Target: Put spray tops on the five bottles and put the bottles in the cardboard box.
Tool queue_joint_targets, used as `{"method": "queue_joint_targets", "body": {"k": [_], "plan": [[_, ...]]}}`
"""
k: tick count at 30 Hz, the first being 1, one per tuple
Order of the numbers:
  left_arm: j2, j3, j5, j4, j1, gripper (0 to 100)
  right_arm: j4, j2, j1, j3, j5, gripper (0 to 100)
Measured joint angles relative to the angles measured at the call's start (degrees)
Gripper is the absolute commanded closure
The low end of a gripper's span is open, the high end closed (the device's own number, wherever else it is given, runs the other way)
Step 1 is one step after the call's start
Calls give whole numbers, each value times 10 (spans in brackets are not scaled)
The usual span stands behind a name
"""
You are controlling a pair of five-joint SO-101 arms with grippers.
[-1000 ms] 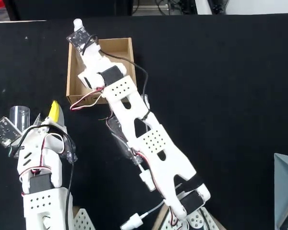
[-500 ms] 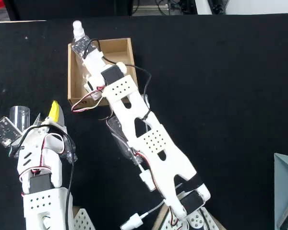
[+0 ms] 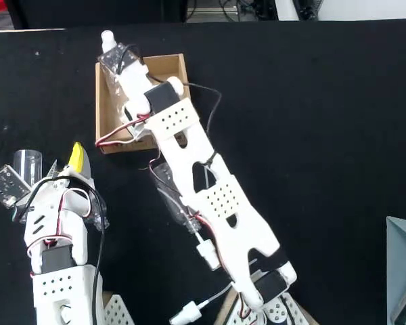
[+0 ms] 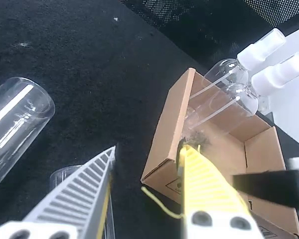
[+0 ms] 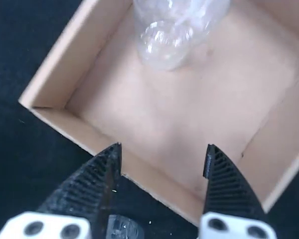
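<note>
Progress, judging by how things lie, is short of halfway: two capped bottles are in the box, and the rest are out on the black table.

At the left edge of the high view, a clear bottle point(image 3: 28, 164) lies on its side just beside the left gripper point(image 4: 147, 152). Its grey and yellow jaws are spread with nothing pinched between them. A second bit of clear rim shows by the grey finger, but I cannot tell what it belongs to.

In the upper left of the high view sits the cardboard box point(image 3: 164, 58), open at the top. The left wrist view shows two spray bottles inside it, side by side and leaning on the far wall, the first bottle point(image 4: 224, 74) and the second bottle point(image 4: 235, 98). Both white tops rise above the rim. The rest of the box floor is bare cardboard.

The right gripper point(image 5: 162, 152) hovers over the box near its front wall, black jaws spread and empty, with one bottle's clear base farther in.

Lower centre in the high view, one clear bottle lies partly under the right arm; whether it is capped I cannot tell. A loose spray top point(image 3: 188, 313) lies at the bottom edge.

Left to do, likely: cap and box three more.
</note>
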State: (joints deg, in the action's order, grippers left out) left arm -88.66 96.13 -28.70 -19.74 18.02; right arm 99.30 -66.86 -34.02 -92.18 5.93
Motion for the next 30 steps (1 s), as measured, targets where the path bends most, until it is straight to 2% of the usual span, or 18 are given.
{"method": "queue_joint_targets", "body": {"k": [11,25,30], "plan": [[0,0,0,0,0,813,2,82,0,29,0,787],[0,0,0,0,1,816,2,341,0,357,0,787],[0,0,1,0,47,816,2,411,0,427,0,787]]}}
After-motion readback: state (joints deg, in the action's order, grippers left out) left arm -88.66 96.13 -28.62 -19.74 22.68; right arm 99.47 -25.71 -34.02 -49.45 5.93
